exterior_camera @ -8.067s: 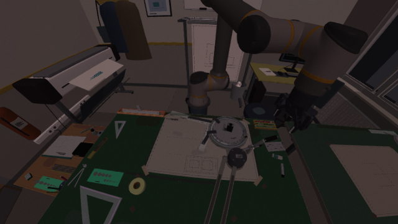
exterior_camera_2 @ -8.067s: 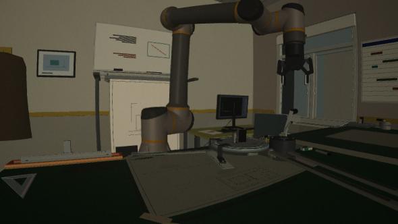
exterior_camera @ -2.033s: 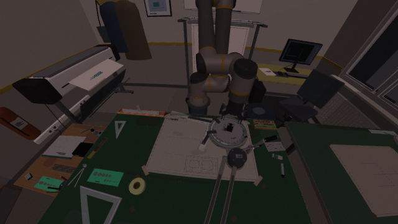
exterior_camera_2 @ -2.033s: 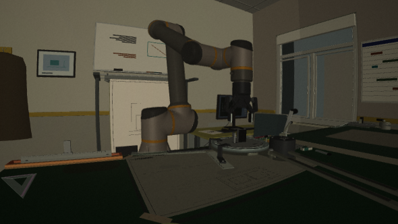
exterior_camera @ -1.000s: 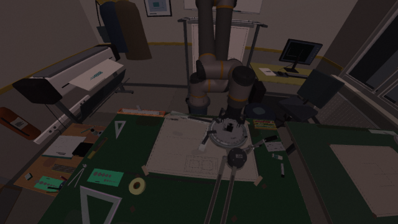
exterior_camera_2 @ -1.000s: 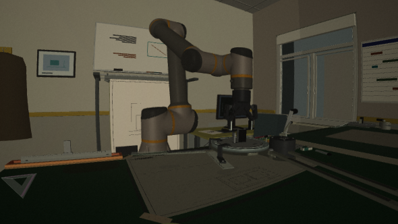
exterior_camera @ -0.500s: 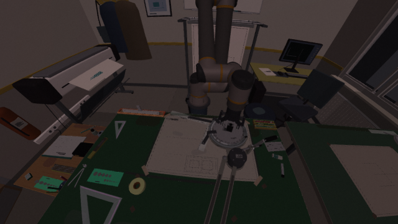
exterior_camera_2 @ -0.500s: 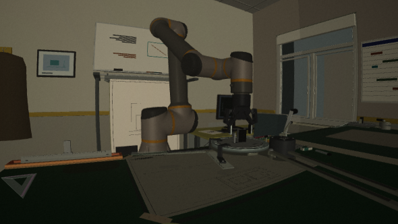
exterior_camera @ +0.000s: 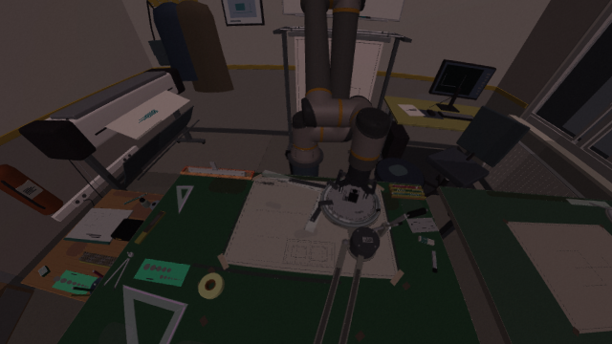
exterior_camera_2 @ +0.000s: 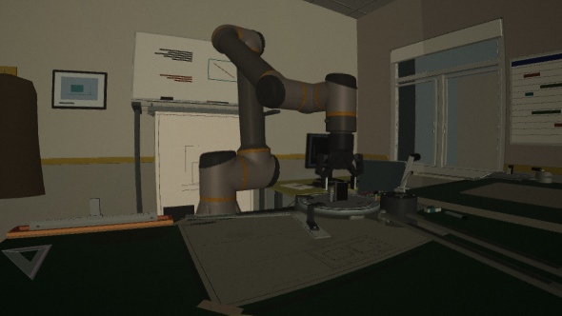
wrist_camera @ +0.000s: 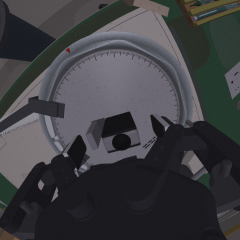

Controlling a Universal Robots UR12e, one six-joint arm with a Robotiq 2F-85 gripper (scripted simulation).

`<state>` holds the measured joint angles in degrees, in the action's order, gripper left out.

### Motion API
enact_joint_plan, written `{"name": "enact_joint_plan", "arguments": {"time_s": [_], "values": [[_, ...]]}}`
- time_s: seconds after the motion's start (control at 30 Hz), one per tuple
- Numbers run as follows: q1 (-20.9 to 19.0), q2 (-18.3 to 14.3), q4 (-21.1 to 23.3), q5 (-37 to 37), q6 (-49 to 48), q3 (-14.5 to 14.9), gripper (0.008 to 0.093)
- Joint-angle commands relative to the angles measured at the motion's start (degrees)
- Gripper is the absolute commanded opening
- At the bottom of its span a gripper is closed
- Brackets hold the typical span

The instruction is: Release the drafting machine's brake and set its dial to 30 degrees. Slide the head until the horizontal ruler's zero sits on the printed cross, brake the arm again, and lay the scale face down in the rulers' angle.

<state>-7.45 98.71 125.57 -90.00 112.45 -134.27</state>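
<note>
The dial's black-and-grey knob [wrist_camera: 120,132] [exterior_camera: 353,195] [exterior_camera_2: 340,190] stands at the centre of the round protractor dial [wrist_camera: 116,97] [exterior_camera: 350,206] [exterior_camera_2: 339,206], and my open gripper [wrist_camera: 117,135] [exterior_camera: 354,187] [exterior_camera_2: 339,182] hangs just above it, one finger on each side, holding nothing. A red index mark [wrist_camera: 67,50] sits on the dial's outer ring. A short ruler [exterior_camera: 314,217] [exterior_camera_2: 312,220] runs from the dial over the drawing sheet [exterior_camera: 291,229] [exterior_camera_2: 286,247]. The brake hub [exterior_camera: 364,241] [exterior_camera_2: 399,202] with its lever [exterior_camera_2: 408,170] lies beside the dial, where the arm's two rails [exterior_camera: 342,296] meet. I cannot make out the scale or the printed cross.
A pencil tray [exterior_camera: 407,191] [wrist_camera: 210,11] lies right of the dial. A tape roll [exterior_camera: 211,285], set squares [exterior_camera: 183,197] and a green template [exterior_camera: 161,272] lie on the green board. A long tray [exterior_camera: 217,172] sits at the board's rear edge. A second board [exterior_camera: 550,258] stands to the right.
</note>
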Motion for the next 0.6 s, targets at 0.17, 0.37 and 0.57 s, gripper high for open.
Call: {"name": "enact_joint_plan", "arguments": {"time_s": [0.17,0.37,0.57], "values": [[0.00,0.01,0.02,0.00,0.00,0.04,0.0855],[0.00,0.01,0.02,0.00,0.00,0.04,0.0735],[0.00,0.01,0.02,0.00,0.00,0.04,0.0615]]}}
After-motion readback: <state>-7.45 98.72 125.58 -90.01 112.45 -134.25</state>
